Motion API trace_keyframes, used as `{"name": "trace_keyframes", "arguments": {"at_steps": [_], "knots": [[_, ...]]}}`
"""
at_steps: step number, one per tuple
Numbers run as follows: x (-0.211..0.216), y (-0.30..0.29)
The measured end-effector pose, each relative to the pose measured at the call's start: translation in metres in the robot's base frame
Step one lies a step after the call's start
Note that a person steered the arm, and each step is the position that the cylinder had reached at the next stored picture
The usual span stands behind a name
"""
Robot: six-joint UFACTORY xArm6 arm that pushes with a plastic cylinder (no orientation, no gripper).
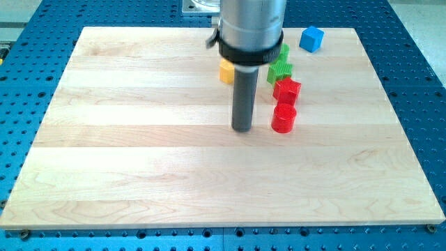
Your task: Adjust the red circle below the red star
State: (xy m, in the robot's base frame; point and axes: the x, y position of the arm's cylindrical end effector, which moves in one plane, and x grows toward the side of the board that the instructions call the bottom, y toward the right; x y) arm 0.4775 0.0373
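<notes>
Red circle directly below the red star, upper middle of the desk.

The red circle [283, 118] stands upright, touching the red star [286, 89] above it; my tip [242, 129] rests just to its left, apart. Above sit a green block [280, 70], a yellow block [226, 71] and a blue cube [311, 38] on the desk [139, 174]. No gripper; no writing visible.

Blue cube [312, 38], green blocks [280, 67], yellow block [226, 71], wooden board [139, 153].
</notes>
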Motion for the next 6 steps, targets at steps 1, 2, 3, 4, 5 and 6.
{"name": "trace_keyframes", "arguments": {"at_steps": [1, 2, 3, 4, 5, 6], "knots": [[0.000, 0.022], [-0.006, 0.032], [0.002, 0.042], [0.005, 0.054], [-0.012, 0.063], [-0.004, 0.056]]}}
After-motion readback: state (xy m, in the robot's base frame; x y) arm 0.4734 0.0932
